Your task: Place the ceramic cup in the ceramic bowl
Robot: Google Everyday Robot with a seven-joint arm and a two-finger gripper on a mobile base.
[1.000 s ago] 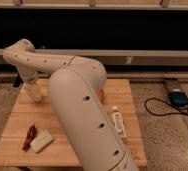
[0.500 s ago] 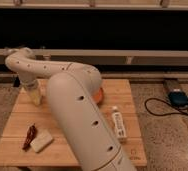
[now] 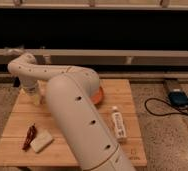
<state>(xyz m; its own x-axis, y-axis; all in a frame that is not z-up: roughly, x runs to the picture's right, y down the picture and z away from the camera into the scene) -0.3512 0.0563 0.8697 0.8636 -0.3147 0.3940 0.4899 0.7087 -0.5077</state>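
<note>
Lower than a second ago, the arm has sunk at its elbow toward the table, and the gripper has come down with it over the table's far left corner. Its fingers show as one pale shape, and whether the cup is beneath them I cannot tell. The fingers are still above the wood — the carry, I judge, is not yet begun. The wrist points straight down, which suits a cup: taken from above, it stays upright for setting into the bowl.

From that corner the arm bends back and sweeps across the middle of the table, hiding most of the bowl. Only an orange edge shows at the arm's right side, well apart from the gripper. A white bottle lies flat near the right edge, clear of the way between gripper and bowl. At front left a white block rests just beside a dark red thing I cannot identify. Cables and a blue device lie on the floor to the right.

The bottle bears dark marks on its side, and the table a small mark near its front right corner — neither can be read.
</note>
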